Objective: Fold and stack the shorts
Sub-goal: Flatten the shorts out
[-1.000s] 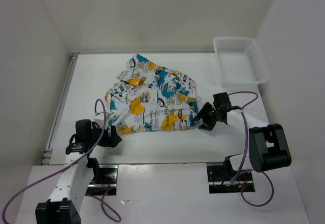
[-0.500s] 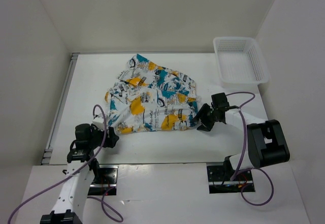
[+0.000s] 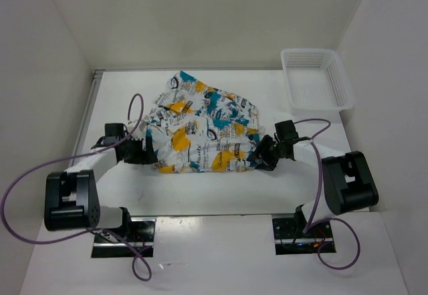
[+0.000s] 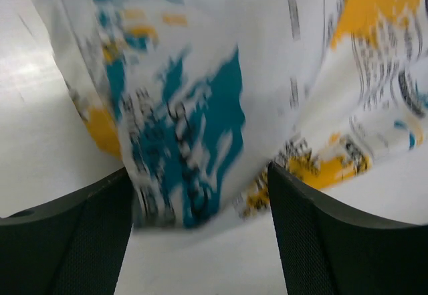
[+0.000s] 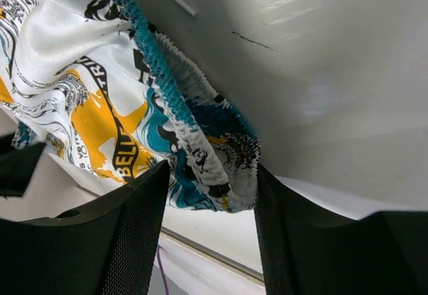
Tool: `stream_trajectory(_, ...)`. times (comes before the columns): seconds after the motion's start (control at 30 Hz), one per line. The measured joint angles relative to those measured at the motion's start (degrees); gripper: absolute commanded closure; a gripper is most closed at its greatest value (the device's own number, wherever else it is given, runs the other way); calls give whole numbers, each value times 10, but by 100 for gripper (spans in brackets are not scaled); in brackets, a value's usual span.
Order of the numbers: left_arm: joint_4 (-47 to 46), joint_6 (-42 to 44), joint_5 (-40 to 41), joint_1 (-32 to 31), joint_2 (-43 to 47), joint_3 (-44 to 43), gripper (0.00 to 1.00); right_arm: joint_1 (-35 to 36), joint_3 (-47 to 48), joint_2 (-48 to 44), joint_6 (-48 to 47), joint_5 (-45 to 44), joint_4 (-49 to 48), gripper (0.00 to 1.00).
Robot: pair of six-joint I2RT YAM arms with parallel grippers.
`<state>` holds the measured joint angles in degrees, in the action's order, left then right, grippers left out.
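Now the shorts (image 3: 200,131) lie rumpled on the table (image 3: 200,186); left tool (image 3: 140,153) straddles their left edge, jaws apart, right tool (image 3: 262,156) straddles the waistband (image 5: 175,101), still part open — opposite ends straddled, likely to spread them for folding.

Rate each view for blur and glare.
Left wrist: the shorts are smeared by blur and the print cannot be read. Right wrist: sharp, the waistband's stitching crisp, with glare streaks on the table. Top external: evenly lit and in focus.
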<state>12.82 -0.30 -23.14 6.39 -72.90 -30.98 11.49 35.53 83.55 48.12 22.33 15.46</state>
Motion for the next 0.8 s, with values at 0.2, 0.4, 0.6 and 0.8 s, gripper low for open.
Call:
stream_trajectory(0.2, 15, 0, 6, 0, -34, -41, 18, 3, 8, 7, -1, -3, 0, 42)
stream_trajectory(0.4, 33, 0, 9, 4, 8, -16, 24, 3, 11, 8, -2, -8, 0, 42)
stream_trajectory(0.6, 49, 1, 14, 5, 27, 7, 18, 3, 21, 18, -5, -11, 0, 42)
stream_trajectory(0.8, 91, 1, 39, 15, 115, 15, 5, 3, 24, 20, -5, -11, 1, 42)
